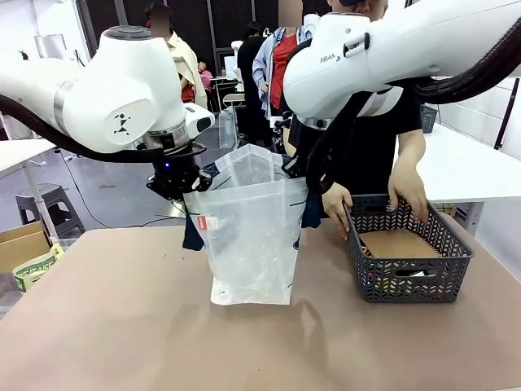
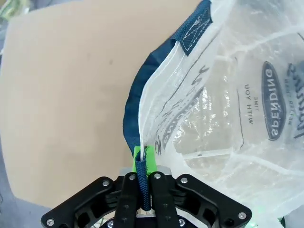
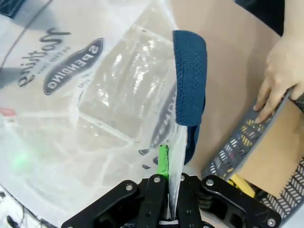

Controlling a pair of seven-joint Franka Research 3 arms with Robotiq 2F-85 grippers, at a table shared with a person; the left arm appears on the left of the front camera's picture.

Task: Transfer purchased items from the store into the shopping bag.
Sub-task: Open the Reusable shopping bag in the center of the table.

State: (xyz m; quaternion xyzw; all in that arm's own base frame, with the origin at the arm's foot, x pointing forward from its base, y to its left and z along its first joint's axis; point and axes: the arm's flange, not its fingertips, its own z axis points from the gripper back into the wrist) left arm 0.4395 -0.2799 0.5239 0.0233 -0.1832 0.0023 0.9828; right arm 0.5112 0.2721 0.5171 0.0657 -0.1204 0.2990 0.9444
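A brown table (image 1: 122,326) stands between two white robot arms and a person on the far side. A translucent clear plastic shopping bag (image 1: 248,236) with dark navy strap handles stands upright near the middle of the table, its mouth held open between the two arms. A small red tag (image 1: 201,221) sits on its left edge.

The left gripper (image 2: 142,156) has its green pads pressed together on the bag's rim, right where a navy strap handle (image 2: 135,109) meets it. A navy oval logo (image 2: 274,99) and cursive lettering show through the plastic.

The right gripper (image 3: 168,161) pinches the opposite rim of the bag, with the other navy strap (image 3: 190,80) looping up just beyond its fingers.

To the right of the bag, apart from it, sits a dark grey rectangular plastic basket (image 1: 407,281) with lattice mesh sides. A flat brown cardboard sheet (image 1: 399,243) lies inside it. Something yellow (image 3: 240,183) shows through the lattice beneath the sheet; what it is cannot be told.

The person, in a black top, leans over the basket. One hand (image 1: 335,204) rests on the basket's far-left corner rim, and the other hand (image 1: 409,195) reaches over its far rim.
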